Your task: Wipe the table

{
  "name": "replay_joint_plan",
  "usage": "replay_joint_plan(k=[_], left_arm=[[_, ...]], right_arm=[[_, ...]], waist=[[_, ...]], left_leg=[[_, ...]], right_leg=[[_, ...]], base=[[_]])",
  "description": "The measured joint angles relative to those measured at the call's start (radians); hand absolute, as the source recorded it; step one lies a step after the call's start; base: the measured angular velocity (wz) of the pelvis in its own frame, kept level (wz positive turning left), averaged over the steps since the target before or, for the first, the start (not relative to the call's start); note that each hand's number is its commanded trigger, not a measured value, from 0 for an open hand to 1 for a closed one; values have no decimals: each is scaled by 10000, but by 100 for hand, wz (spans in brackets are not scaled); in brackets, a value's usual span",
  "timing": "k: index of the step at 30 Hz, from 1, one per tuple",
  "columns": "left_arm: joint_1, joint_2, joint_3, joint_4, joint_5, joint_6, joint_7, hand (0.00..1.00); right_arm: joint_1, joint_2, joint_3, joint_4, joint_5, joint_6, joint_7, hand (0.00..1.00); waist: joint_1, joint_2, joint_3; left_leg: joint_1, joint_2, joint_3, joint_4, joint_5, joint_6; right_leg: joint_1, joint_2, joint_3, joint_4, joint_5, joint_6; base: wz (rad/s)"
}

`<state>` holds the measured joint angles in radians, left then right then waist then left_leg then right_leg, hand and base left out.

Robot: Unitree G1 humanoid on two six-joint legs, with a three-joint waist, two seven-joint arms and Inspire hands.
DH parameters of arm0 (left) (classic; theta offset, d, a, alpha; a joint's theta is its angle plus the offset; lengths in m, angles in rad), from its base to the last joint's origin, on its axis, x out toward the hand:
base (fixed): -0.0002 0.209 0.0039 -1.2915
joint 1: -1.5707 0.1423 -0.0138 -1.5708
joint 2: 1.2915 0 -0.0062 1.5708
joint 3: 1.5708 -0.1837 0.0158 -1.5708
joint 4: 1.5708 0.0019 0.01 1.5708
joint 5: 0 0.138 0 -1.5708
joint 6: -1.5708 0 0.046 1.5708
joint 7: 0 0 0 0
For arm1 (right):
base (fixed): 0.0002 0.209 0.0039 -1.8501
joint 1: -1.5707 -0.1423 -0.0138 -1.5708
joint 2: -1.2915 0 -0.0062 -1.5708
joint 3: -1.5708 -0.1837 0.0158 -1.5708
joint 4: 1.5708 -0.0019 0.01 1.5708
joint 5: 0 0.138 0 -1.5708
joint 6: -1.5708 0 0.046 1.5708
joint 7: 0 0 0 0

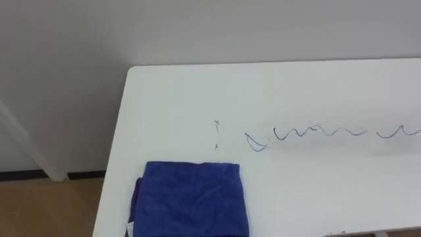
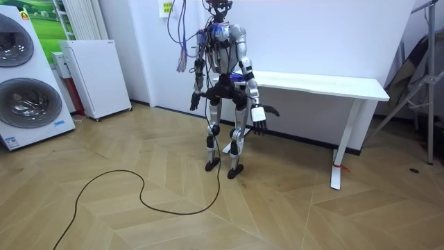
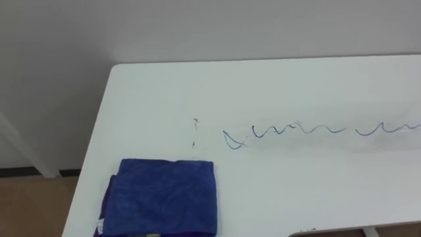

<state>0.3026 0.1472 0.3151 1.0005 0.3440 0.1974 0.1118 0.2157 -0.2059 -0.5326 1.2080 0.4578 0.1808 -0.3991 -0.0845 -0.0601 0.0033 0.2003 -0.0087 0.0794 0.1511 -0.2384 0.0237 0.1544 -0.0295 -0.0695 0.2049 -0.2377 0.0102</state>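
Note:
A folded blue cloth (image 1: 191,197) lies on the white table (image 1: 296,85) near its front edge, by the left end. A wavy blue pen line (image 1: 316,131) runs across the tabletop from beside the cloth toward the right, with small specks (image 1: 216,135) just left of it. In the room view I stand at the table's (image 2: 326,85) left end. My right hand (image 2: 259,119) hangs at my side below the tabletop, its fingers relaxed and holding nothing. My left hand (image 2: 195,103) hangs low on the other side, away from the cloth.
A wall rises right behind the table. The table's left edge (image 1: 118,145) drops to the wooden floor. In the room view, stacked washing machines (image 2: 24,76) and a white cabinet (image 2: 97,76) stand at the left, and a stand (image 2: 423,90) at the right.

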Motion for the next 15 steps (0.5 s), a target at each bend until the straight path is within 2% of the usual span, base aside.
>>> replay_joint_plan(k=[4, 5, 7, 8, 11, 13, 15], left_arm=[[-24, 21, -48, 0, 0, -209, 139, 0], [-24, 42, -76, -2, -2, -292, 164, 0], [-11, 119, -341, 8, -5, -346, 261, 0], [-7, 171, -580, 7, -4, -365, 364, 0], [49, 202, -698, -124, 20, -389, 366, 0], [24, 250, -765, -149, 46, -430, 352, 0], [7, 250, -1076, -313, 202, -466, 353, 0]], right_arm=[[-515, -288, -11, -1096, -707, -247, -796, 0], [-637, -348, 9, -1560, -818, -409, -1079, 0], [-743, -355, 117, -2366, -1462, -576, -1629, 0], [-791, -358, 388, -2919, -2042, -649, -1978, 0], [-828, -334, 762, -4352, -3793, -789, -2485, 0], [-811, -332, 1029, -5188, -5034, -851, -2744, 0], [-809, -329, 1662, -6296, -6784, -1017, -2992, 0]], waist=[[47, -13, -2], [72, -8, -2], [96, -21, 2], [100, -15, 2], [187, 15, -3], [361, 55, 11], [522, 123, -9]], left_leg=[[-154, -15, 46, 1, -44, 43], [-209, -9, 85, 6, -44, 44], [-242, -8, 87, 17, -43, 45], [-288, -6, 89, 18, -43, 44], [-415, -6, 91, 38, -43, 44], [-442, -7, 119, 108, -42, 44], [-509, -14, 129, 172, -42, 44]], right_leg=[[-210, 23, 160, 43, 38, 51], [-274, 25, 169, 76, 73, 58], [-301, 25, 149, 73, 95, 54], [-341, 27, 149, 71, 96, 54], [-416, 25, 117, 77, 97, 54], [-430, 20, 105, 118, 98, 52], [-465, 8, 92, 108, 104, 49]], base=[[-9], [-5], [-2], [0], [0], [-6], [-2]])
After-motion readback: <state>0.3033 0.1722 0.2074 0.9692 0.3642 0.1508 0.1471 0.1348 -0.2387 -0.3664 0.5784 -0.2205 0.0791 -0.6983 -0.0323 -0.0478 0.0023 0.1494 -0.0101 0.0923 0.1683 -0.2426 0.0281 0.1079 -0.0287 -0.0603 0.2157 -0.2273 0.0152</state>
